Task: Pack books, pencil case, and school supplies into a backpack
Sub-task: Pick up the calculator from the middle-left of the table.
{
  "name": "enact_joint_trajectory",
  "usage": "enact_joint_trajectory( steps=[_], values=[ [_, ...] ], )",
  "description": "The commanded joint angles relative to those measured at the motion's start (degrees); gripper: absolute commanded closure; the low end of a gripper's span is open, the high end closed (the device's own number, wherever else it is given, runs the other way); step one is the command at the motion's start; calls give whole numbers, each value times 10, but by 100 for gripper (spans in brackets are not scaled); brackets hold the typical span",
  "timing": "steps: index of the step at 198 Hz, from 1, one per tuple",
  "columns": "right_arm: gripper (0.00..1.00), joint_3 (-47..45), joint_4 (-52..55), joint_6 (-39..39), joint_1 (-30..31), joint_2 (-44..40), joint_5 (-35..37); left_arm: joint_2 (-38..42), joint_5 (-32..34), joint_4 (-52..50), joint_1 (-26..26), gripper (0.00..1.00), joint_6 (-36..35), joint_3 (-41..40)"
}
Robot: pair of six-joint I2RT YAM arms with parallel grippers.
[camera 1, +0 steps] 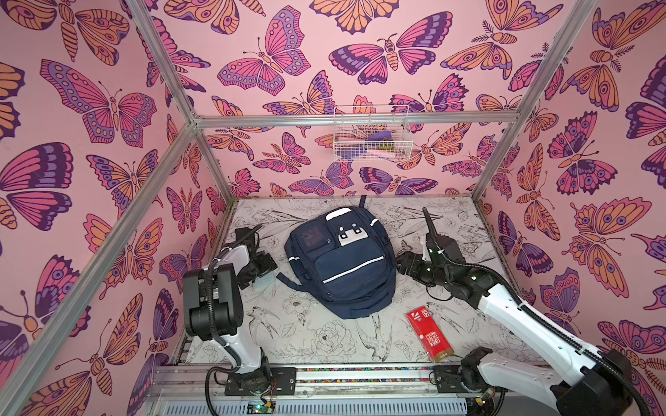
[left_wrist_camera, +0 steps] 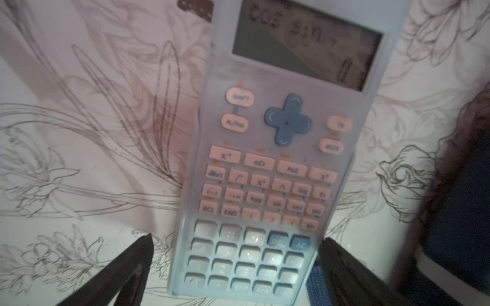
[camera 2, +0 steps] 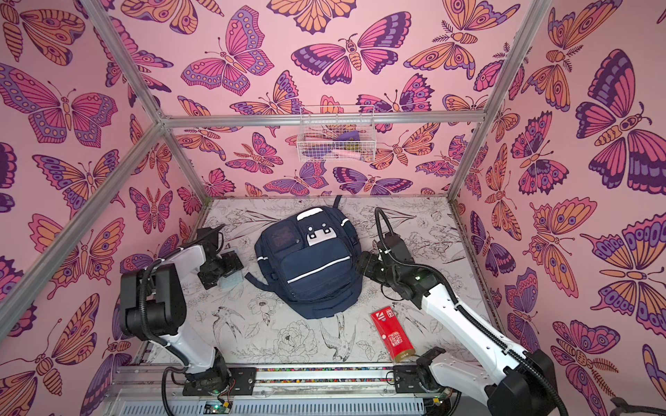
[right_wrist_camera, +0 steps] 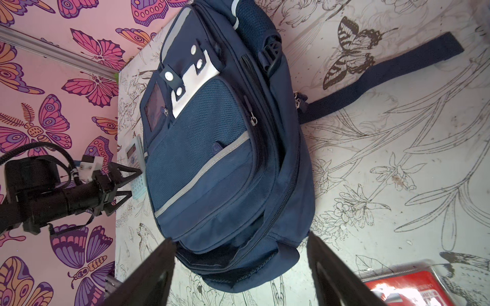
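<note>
Navy fabric marks the backpack (camera 1: 338, 263), flat and front up at the middle of the worktop (camera 1: 306, 335), long axis running near-to-far with its handle end toward the back wall; whether its main zip is open I cannot tell. Just left of it the pale blue calculator (left_wrist_camera: 278, 172) lies parallel, screen end far, blurred and cut off at its top edge, while the left gripper (left_wrist_camera: 237, 239) hangs over it, fingers (left_wrist_camera: 127, 265) wide apart astride the key end, gripping nothing, so both top views show only a sliver. The right gripper (right_wrist_camera: 240, 238) is spread and empty beside the backpack's right flank, with a red packet (camera 1: 429, 333) nearer, half cropped in the right wrist view.
</note>
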State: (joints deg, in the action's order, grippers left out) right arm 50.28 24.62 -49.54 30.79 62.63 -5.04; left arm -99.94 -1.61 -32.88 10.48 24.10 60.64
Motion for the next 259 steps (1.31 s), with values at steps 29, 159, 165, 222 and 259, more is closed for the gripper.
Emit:
enact_joint_trajectory(
  steps=[29,159,165,222,259],
  values=[
    [20,-6,-25,-8,-3,1,-18,-21,-39,7,3,1,-36,14],
    [24,8,-25,-12,-3,-10,-20,-86,49,-44,-39,6,-23,42],
    [24,8,-24,-12,-2,-12,-20,-89,52,-48,-40,7,-23,45],
    [26,11,-17,-8,-4,-21,-12,-119,55,-81,-49,30,-22,68],
    [27,23,-7,2,-4,-17,-20,-46,37,-70,-75,50,-17,65]
  ],
)
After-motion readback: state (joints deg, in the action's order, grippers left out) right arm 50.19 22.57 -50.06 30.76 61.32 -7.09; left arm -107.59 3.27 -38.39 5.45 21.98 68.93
